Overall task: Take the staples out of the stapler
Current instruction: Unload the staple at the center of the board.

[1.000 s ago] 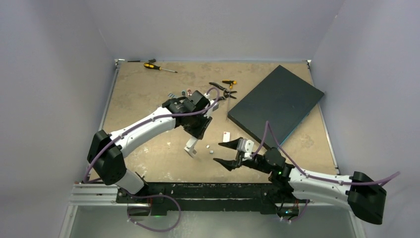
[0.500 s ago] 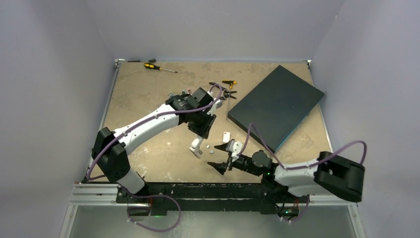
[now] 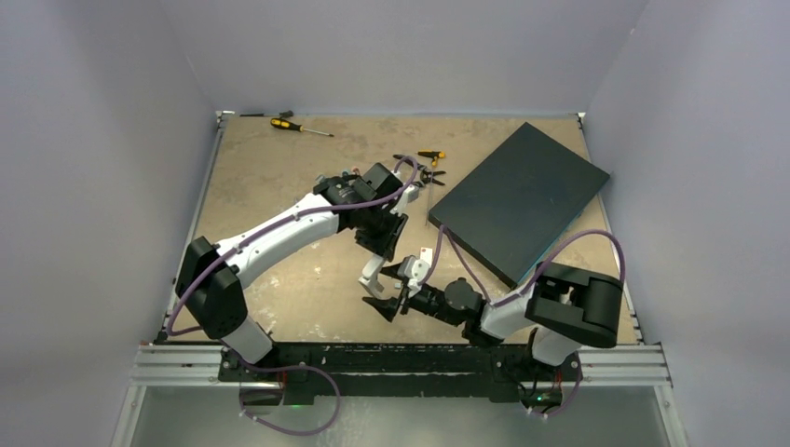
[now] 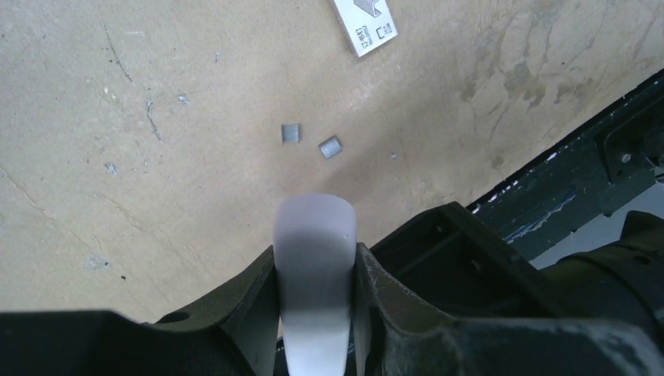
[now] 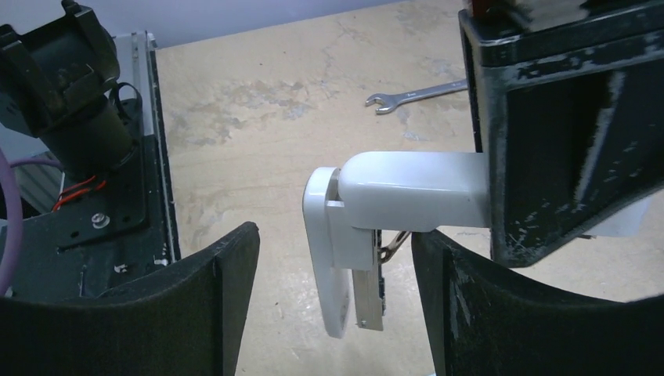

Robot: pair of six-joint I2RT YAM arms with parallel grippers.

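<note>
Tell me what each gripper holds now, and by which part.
The left gripper holds the white stapler, jaws shut on its rounded white arm. The right gripper holds nothing: its jaws stand open around the stapler's hinged end.

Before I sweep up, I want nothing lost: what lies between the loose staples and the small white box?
Nothing: the left wrist view shows only bare table between the staples and the white box.

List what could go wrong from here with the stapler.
1. The right gripper has its open jaws either side of the hanging base of the stapler. Closing off-centre could twist it out of the left gripper, which pinches only its upper half.
2. The two loose staples lie near the front edge of the table; a low sweep might flick them off.
</note>
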